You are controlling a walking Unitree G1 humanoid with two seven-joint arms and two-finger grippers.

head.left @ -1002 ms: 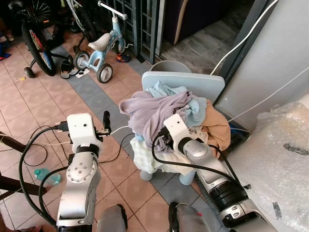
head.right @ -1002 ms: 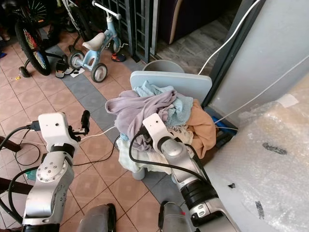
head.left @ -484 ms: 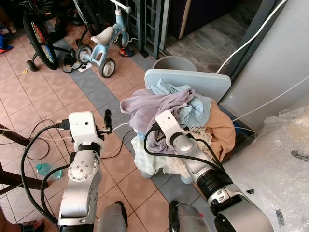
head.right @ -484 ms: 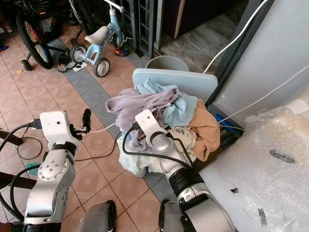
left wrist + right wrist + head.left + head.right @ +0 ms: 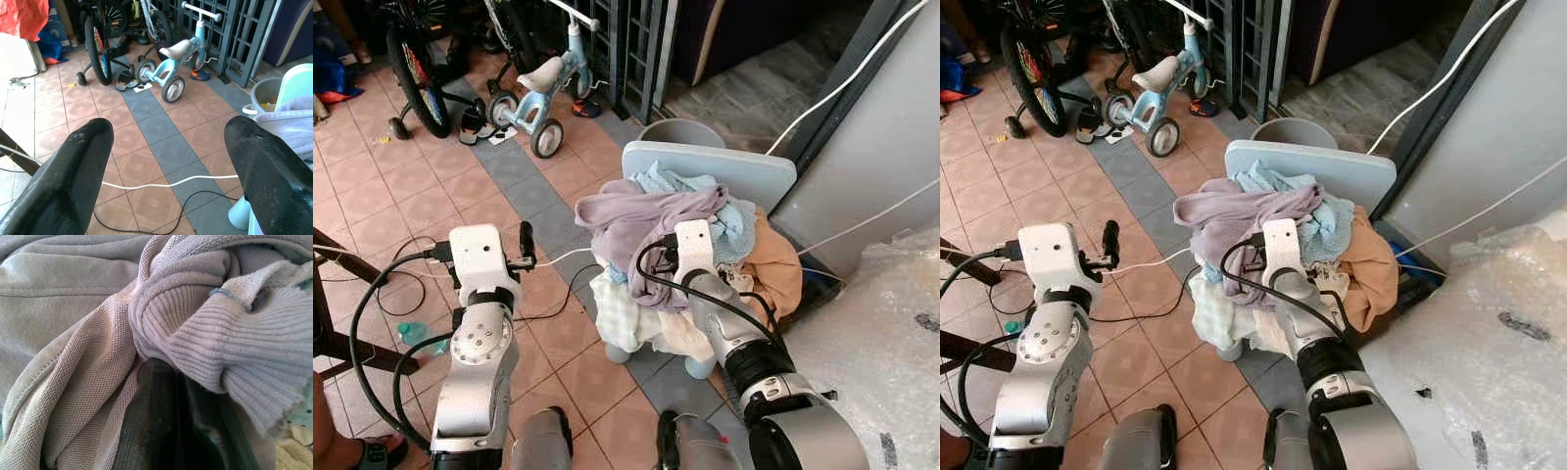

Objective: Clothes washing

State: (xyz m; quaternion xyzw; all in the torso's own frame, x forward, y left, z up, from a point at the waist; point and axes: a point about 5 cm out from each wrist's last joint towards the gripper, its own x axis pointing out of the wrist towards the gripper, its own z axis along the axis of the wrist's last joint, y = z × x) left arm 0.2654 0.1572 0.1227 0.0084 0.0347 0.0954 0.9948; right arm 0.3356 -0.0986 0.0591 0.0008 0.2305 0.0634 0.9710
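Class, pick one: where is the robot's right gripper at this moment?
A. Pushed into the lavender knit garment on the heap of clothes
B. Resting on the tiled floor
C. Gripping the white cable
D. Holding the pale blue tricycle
A: the right gripper is buried in folds of the lavender knit garment atop the clothes heap.

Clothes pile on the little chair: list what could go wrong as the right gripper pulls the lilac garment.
1. The right gripper is buried in the lilac sweater, which is tangled with the light blue cloth and tan garment; pulling may drag them onto the floor.
2. The heaped small chair might tip.
3. Loose cables on the tiles beside it could snag fallen clothes or the robot's feet.
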